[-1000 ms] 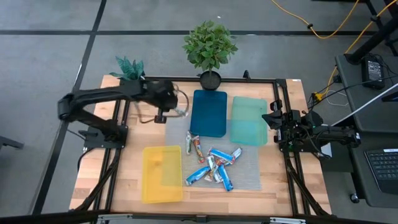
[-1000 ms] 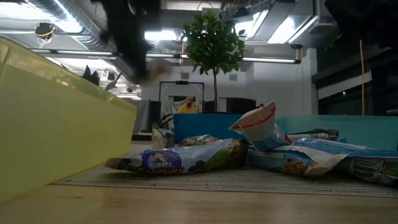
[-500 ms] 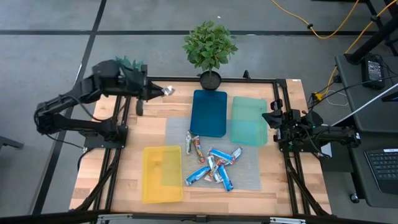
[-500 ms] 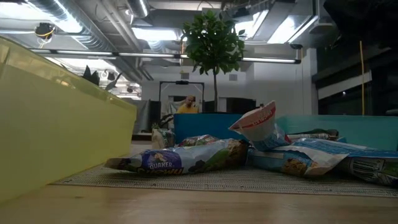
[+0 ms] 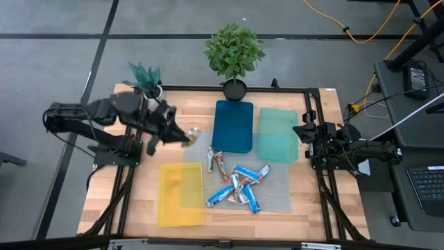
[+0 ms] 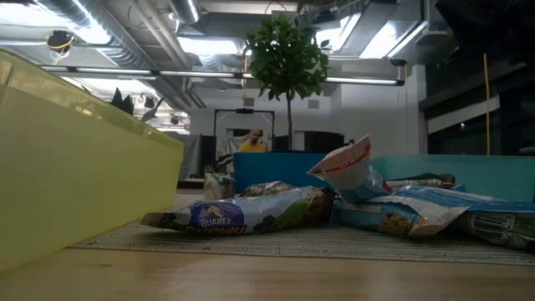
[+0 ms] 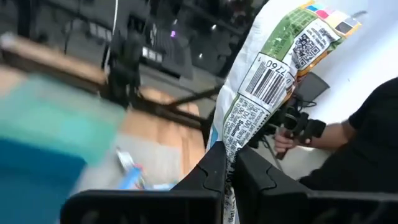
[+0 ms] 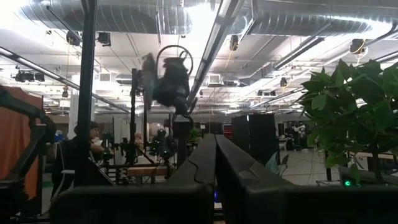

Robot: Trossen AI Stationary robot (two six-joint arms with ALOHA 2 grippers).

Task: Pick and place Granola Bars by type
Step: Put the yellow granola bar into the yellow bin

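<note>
My left gripper (image 5: 182,133) is up in the air over the table's left part, between the blue tray (image 5: 232,126) and the yellow tray (image 5: 182,194). It is shut on a white-and-green wrapped granola bar (image 7: 267,74). Several more bars (image 5: 239,186), blue and silver-white, lie in a loose pile on a grey mat (image 5: 277,201); the low view shows one propped on the others with its end sticking up. My right gripper (image 5: 304,133) waits shut at the table's right edge, beside the teal tray (image 5: 277,135), and holds nothing. My left gripper pinches one end of the bar's wrapper (image 7: 229,155) between its two fingers. The rest of the bar, its barcode side showing, sticks out forward beyond the fingertips. The bar is lifted clear of the table and the trays.
A potted plant (image 5: 234,52) stands at the far edge behind the blue tray, and a smaller plant (image 5: 144,75) at the far left corner. A black frame (image 5: 312,173) runs around the table. Bare wood lies in front of the mat and trays.
My left gripper has risen with the bar, leaving the low view. It swung toward the far left corner, then came back toward the yellow tray. Its wrist has rolled and tipped up toward level. The bar stays between the shut fingers.
</note>
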